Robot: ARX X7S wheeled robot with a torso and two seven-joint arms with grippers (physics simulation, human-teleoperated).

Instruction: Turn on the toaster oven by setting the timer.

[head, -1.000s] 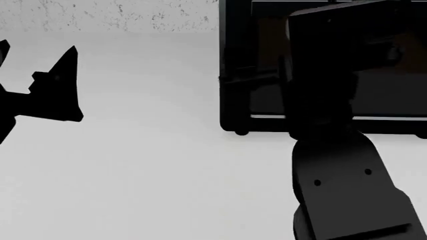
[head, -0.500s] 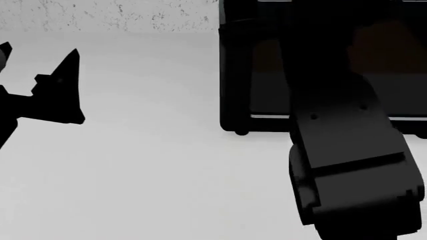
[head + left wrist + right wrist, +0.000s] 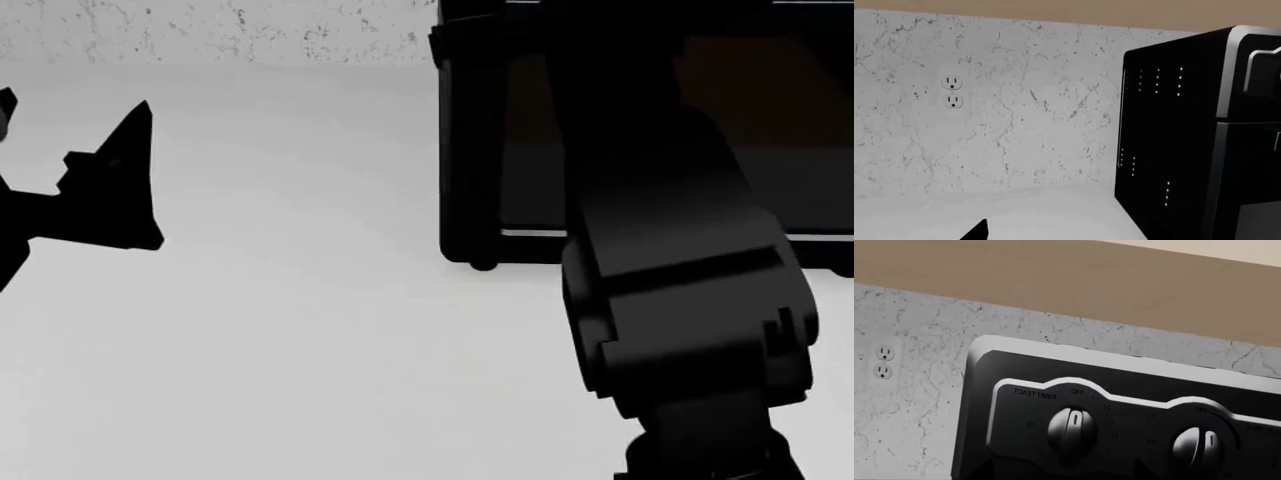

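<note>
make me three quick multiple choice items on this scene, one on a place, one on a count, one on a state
1. Where is the white wall outlet relative to the black boxy toaster oven?
A. on the marble wall beside it
B. on its top
C. on the counter

2. How many round knobs show in the right wrist view?
A. one
B. two
C. four

3. Where does the toast timer knob point?
A. up toward OFF
B. sideways
C. straight down

Answers: 1 A, the outlet sits on the wall clear of the oven's side. 2 B, two knobs show side by side. 3 A, its ridge stands upright under the OFF mark.
</note>
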